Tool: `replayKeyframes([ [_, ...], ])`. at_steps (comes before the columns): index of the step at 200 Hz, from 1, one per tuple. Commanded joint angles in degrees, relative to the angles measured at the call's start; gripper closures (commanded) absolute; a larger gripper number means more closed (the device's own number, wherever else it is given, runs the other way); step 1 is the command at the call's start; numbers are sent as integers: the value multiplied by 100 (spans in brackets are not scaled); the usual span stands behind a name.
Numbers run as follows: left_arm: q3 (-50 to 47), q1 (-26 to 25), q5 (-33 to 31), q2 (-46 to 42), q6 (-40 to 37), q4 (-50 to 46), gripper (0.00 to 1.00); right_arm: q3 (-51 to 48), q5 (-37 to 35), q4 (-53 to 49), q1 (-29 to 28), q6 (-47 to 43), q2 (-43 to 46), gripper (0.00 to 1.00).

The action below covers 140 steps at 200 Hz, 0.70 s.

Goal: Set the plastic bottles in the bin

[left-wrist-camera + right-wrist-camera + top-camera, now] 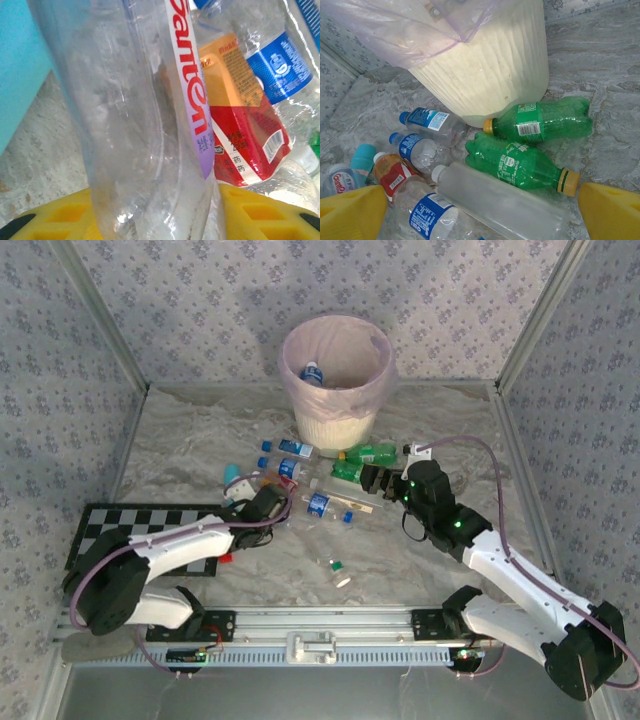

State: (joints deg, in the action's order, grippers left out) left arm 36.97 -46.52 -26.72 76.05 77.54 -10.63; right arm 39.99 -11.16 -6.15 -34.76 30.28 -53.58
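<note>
A clear bottle [135,125] with a red-and-purple label stands between the yellow fingers [260,210] of my left gripper [155,210], which is closing on it at the left of the pile [262,505]. Behind it lie a red-labelled bottle [240,115] and a blue-labelled one [280,65]. My right gripper [482,210] hangs open above a frosted clear bottle [500,202], holding nothing, near two green bottles [540,120] [520,162] by the bin's foot. The cream bin [335,425] with its pink bag stands at the back; one blue-capped bottle [311,372] lies inside it.
Several blue-labelled bottles [427,120] are scattered in front of the bin. A teal object [232,474] lies at the pile's left edge. A checkerboard mat [110,525] covers the near left. A clear bottle with a green label and white cap lies on the near middle of the table.
</note>
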Motion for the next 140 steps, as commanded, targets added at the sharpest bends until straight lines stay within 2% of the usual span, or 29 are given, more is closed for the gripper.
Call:
replayKeyframes([
  [1,12,-48,-408,-381,-48,-243,54,-17,-18,34,24,92,-27,0],
  [43,45,-43,-892,-1218,-659,-305,55,-8,26,117,13,125,-112,0],
  [70,-1,-32,-887,-1767,-1559,209,56,13,69,162,2,136,-196,0],
  [90,31,98,-635,-2065,-2282,639,57,50,78,173,-11,128,-241,0],
  [105,214,302,-175,-2154,-2764,763,57,66,87,173,-13,114,-262,0],
  [140,1045,831,753,-1929,-3875,896,57,101,87,159,-22,92,-250,0],
])
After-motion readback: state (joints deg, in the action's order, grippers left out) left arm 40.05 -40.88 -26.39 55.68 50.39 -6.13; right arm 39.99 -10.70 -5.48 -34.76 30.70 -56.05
